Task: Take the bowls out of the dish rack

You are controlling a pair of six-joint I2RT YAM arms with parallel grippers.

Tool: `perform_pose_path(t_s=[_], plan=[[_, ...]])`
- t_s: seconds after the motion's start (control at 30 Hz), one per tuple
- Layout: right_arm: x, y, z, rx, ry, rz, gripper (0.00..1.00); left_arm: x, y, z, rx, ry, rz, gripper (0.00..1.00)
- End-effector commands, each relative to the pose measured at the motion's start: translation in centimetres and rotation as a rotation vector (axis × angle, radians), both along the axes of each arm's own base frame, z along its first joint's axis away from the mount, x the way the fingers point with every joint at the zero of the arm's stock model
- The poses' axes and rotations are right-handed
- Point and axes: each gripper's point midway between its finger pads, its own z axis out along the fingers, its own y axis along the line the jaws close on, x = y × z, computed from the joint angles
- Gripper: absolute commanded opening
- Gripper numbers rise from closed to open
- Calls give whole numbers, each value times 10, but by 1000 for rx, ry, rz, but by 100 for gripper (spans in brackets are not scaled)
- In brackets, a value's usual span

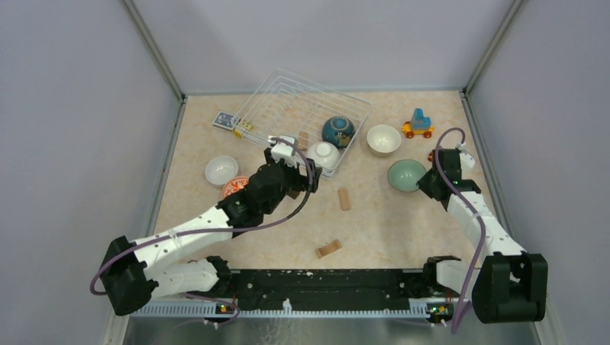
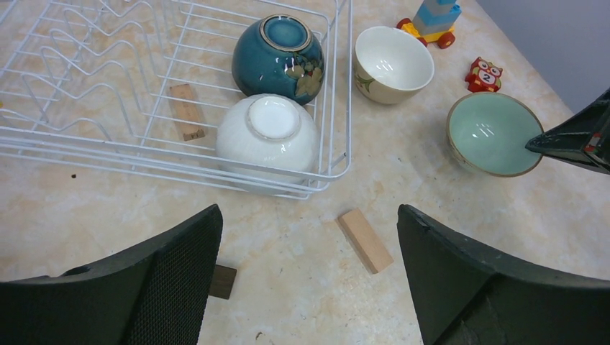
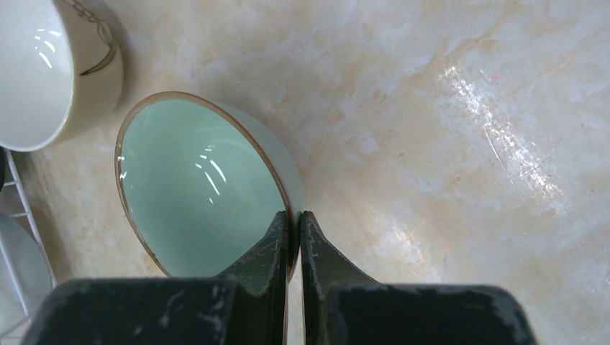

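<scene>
**Left gripper.** The left gripper [image 2: 308, 215] is spread wide and holds nothing. It hangs above the table just outside the near right corner of the dish rack [image 2: 350, 86].

**Governing relation.** The upturned white bowl [image 2: 267, 140] lies straight ahead of the spread fingers, inside that corner and against the low wire wall. Its foot ring faces up and its rim faces down on the wires. The dark blue bowl [image 2: 279, 57] sits just behind it, touching or nearly so, also foot up and somewhat tilted. These two are the only bowls in the rack. Being round, they have no long axis; the side to grasp depends on which edge is reachable, and the rim of the white one looks hard to reach past the wire wall. The left arm is much the nearer to both.

**Right gripper.** The right gripper [image 3: 295, 219] is pinching the rim of the mint green bowl [image 3: 201, 187], one finger inside and one outside. That bowl stands upright on the table, well to the right of the rack. The beige bowl [image 2: 393, 63] stands just beside the rack's right wall.

**Left of the rack.** A white bowl [image 1: 221, 170] and an orange-patterned bowl [image 1: 234, 187], the latter partly hidden by the arm, are on the table.

**Markings.**
- A red owl tile [image 2: 483, 74] carries the digit "2".
- The beige bowl bears a leaf motif.
- No brand or other text is legible.
</scene>
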Motion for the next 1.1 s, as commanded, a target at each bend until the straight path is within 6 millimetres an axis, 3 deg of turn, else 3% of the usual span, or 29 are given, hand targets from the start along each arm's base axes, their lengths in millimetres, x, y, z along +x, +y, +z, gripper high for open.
perform_pose_path(t_s=[0.0, 0.23, 0.43, 0.6, 0.73, 0.8, 0.87, 1.07], plan=[[44, -9, 34, 21, -127, -78, 0, 1, 6, 18, -69, -39, 28, 95], [81, -25, 28, 86, -139, -108, 0, -1, 8, 9, -49, -25, 25, 95], [102, -50, 13, 121, -122, -170, 0, 1, 12, 6, -31, -30, 49, 95], [126, -57, 4, 125, -93, -112, 2, 2, 12, 3, -26, -25, 53, 95], [131, -54, 3, 99, -53, -19, 13, 2, 12, -2, -19, -12, 55, 95], [128, -55, 12, 86, -99, -22, 35, 2, 12, -4, -16, -7, 55, 95], [122, -53, 22, 78, -149, -19, 50, 2, 13, -4, -15, -5, 56, 95], [103, -40, 47, 74, -210, 64, 54, 2, 7, -8, -14, 9, 38, 96]])
